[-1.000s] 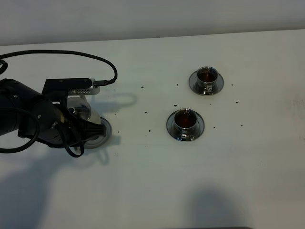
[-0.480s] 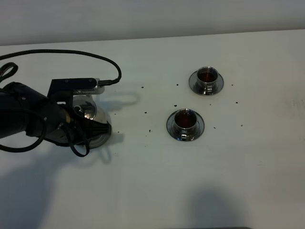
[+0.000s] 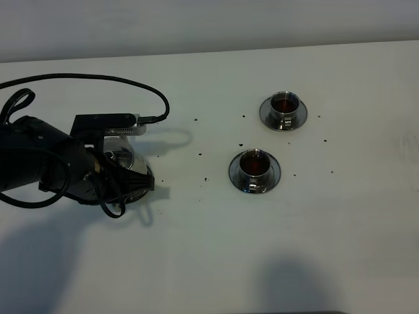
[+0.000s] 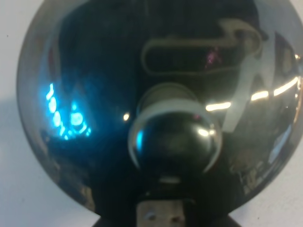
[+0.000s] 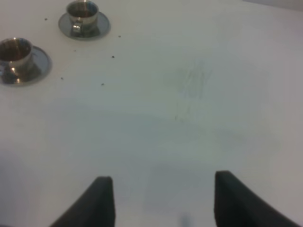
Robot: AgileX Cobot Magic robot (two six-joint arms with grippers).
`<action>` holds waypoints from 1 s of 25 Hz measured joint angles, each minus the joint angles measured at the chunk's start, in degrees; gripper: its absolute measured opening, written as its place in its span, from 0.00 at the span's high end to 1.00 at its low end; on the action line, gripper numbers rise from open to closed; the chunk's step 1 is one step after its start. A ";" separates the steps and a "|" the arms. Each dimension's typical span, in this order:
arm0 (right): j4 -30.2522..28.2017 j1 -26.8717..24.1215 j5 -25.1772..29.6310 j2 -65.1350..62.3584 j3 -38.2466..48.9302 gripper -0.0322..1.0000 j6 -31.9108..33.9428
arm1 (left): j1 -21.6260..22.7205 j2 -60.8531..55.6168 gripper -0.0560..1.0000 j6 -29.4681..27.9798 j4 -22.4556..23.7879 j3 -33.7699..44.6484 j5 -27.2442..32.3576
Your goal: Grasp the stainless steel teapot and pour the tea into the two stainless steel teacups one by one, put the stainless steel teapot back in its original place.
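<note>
Left end effector point(image 3: 134, 180) is sitting clamped on the stainless steel teapot point(image 3: 121, 157) near the tabletop's left edge. Polished, rigid, probably slippery: gripping the loop handle looks safest. Right end effector point(image 5: 161, 198) is idling, fingers apart.

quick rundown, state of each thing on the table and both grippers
shiny steel teapot with domed knobbed lid: lid on, upright, held at the table's left
far steel teacup on its saucer: upright, holds dark tea
near steel teacup on its saucer: upright, holds dark tea
left gripper: shut on the teapot
right gripper: open, empty, fingers apart above bare white table
</note>
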 joint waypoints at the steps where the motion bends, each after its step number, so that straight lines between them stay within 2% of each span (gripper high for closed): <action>1: 0.00 0.00 0.00 0.00 0.00 0.53 0.00 | 0.00 0.00 0.73 0.00 0.00 0.00 -0.06; 21: 0.00 0.00 0.00 0.00 0.00 0.53 0.00 | 0.00 0.93 0.73 0.00 -0.05 0.00 -1.32; 25: 0.00 0.00 0.00 0.00 0.00 0.53 0.00 | 0.00 0.93 0.66 0.00 -0.05 0.00 -1.44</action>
